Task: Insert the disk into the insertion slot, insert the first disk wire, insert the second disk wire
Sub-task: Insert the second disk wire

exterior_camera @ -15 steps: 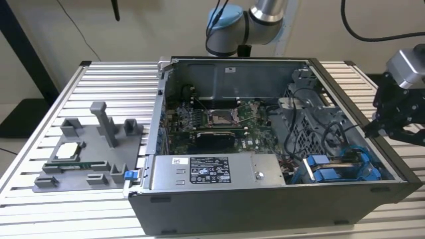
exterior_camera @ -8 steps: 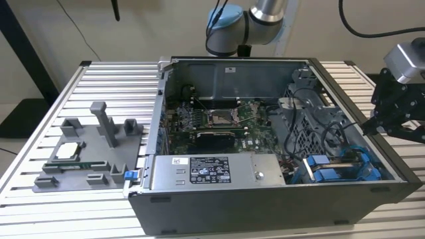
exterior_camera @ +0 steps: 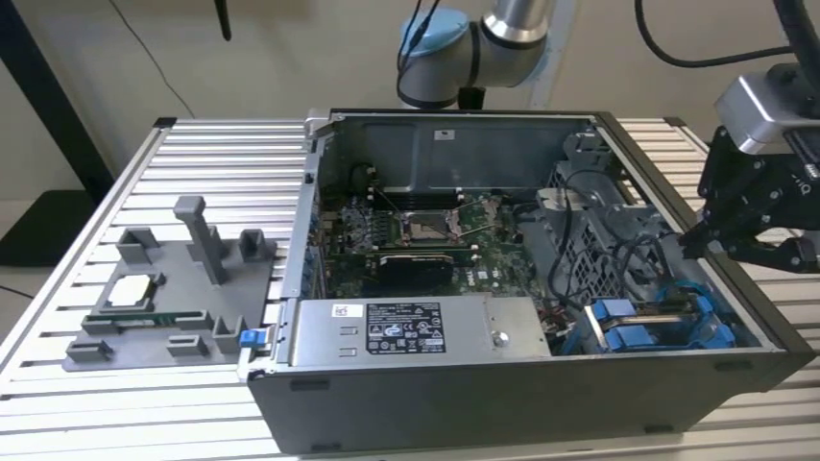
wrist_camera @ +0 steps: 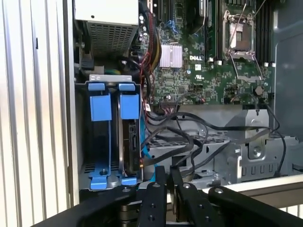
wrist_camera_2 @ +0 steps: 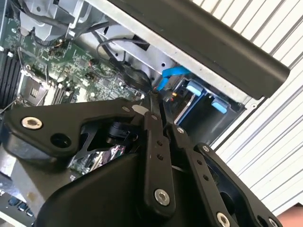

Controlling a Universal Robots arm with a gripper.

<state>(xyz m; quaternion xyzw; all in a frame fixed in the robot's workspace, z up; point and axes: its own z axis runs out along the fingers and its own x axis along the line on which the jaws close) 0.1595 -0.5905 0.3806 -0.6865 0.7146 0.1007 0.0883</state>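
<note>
Gripper, fingers nearly closed with a black disk wire held, at lower centre; blue-framed disk lies up-left, long axis vertical in frame.

Even, diffuse light; bright on slatted table, dim inside computer case. Mild glare on motherboard. Gripper close-up soft, slightly blurred.

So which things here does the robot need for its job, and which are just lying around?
For the job:
- blue-framed silver disk
- dark grey metal insertion slot
- black gripper, shut
- black disk wires

Lying about:
- grey plastic parts holder
- silver power supply box
</note>
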